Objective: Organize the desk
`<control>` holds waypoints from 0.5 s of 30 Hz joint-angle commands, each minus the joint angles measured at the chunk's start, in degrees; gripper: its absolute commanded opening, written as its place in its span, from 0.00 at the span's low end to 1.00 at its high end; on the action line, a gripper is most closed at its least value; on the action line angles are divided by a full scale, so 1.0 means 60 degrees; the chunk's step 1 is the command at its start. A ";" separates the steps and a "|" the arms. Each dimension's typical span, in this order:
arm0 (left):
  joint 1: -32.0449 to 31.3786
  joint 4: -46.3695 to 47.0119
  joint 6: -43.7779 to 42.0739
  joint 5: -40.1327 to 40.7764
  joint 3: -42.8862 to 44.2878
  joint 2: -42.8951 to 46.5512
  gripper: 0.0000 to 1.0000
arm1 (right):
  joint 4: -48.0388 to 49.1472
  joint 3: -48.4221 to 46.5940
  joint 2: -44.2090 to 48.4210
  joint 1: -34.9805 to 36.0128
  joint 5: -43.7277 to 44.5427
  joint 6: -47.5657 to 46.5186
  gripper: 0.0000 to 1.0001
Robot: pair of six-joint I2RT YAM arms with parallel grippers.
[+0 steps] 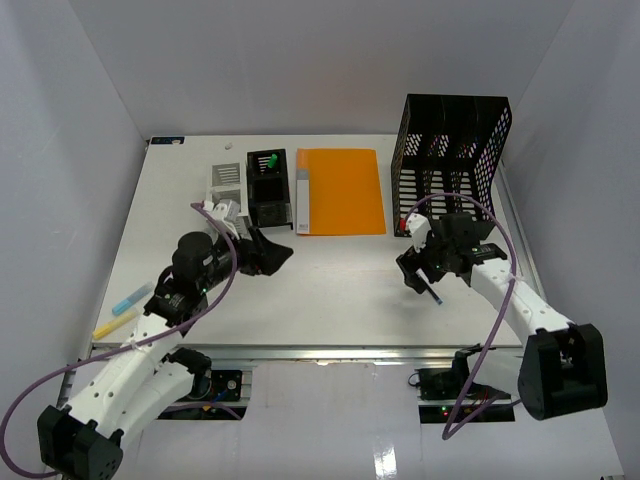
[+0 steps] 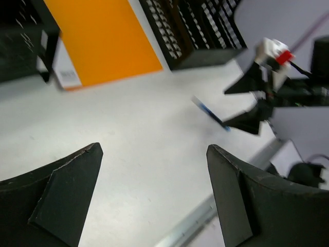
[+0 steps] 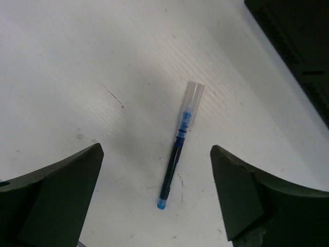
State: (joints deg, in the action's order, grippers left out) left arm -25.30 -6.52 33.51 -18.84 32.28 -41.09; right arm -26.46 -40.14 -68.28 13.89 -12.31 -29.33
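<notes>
Desk (image 1: 330, 290): one blue pen (image 3: 178, 148), one orange folder (image 1: 342, 190) | left claw (image 2: 154, 152) spread, empty | right claw (image 3: 157, 152) spread over pen

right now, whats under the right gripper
A blue pen lies flat on the desk below the right gripper, jaws open, not touching it. The fingers hide the desk under them.

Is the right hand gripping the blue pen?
No, the blue pen lies flat on the desk between the open fingers of the right hand, touching neither.
</notes>
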 commanded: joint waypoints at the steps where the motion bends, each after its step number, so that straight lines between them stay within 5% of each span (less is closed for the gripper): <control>1: 0.0020 0.1182 0.2285 -0.1262 -0.1033 0.1013 0.94 | 0.0420 0.0322 -0.0404 0.0073 0.1532 0.0349 0.80; 15: 0.0027 0.2488 0.4982 -0.0664 -0.2648 0.1117 0.90 | 0.0586 0.0233 -0.1879 0.0042 0.0877 0.0287 0.40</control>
State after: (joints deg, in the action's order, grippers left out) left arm -25.30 4.50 56.83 -24.62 18.35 -34.87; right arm -23.94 -37.89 -77.46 14.00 -5.60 -27.37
